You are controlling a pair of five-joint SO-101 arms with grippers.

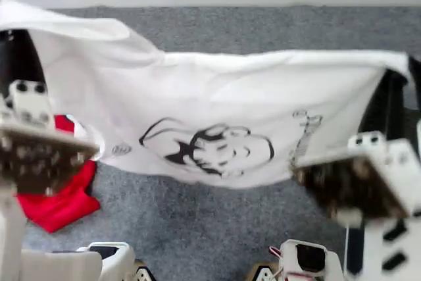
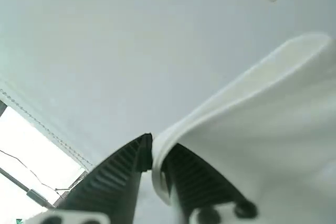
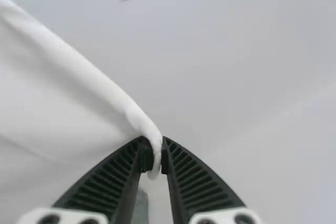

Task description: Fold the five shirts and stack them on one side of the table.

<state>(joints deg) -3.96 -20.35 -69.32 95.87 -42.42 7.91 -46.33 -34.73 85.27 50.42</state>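
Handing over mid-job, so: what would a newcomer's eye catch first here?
A white shirt with a black cartoon print hangs spread wide above the grey table, an edge pinched in the left gripper and another in the right gripper. A crumpled red shirt lies at the high view's left.

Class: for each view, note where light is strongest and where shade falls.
High view: the white shirt is evenly lit, grey shade in its folds. Left wrist view: a washed-out bright opening beside the left gripper. Right wrist view: flat soft light, faint shade under the shirt's rolled edge.
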